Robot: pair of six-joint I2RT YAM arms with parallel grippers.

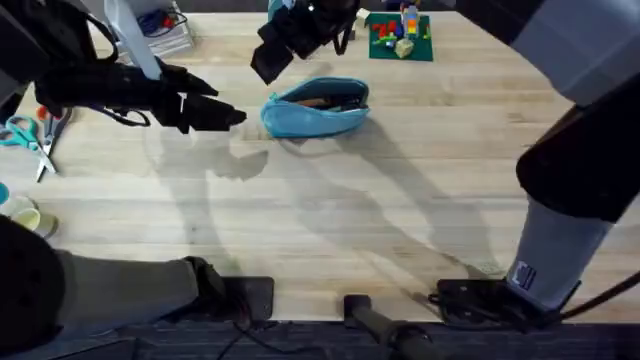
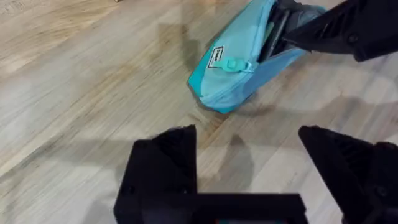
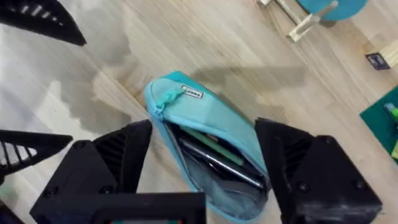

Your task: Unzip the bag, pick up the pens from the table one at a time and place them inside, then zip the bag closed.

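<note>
One bag (image 1: 316,107) on the counter (image 1: 330,210), far-middle part, lying on its side with the zipper undone and the mouth gaping; the pull tab (image 3: 163,99) sits at the closed end next to a little white label (image 3: 193,94); inside I count at least two slim dark pens (image 3: 217,163) lying lengthwise, hard to split them further. Two arms in play; the right pincer (image 3: 202,155) hangs right over the open bag, fingers spread wide either side of it and gripping nothing; the left pincer (image 1: 232,117) sits just beside the bag's closed end, well above the counter, also spread and empty, not touching the bag. Two pairs of scissors (image 1: 30,140), one with teal handles and one with orange and dark grey handles, at the left edge; one green plate (image 1: 402,38) of toy bricks at the far side.
</note>
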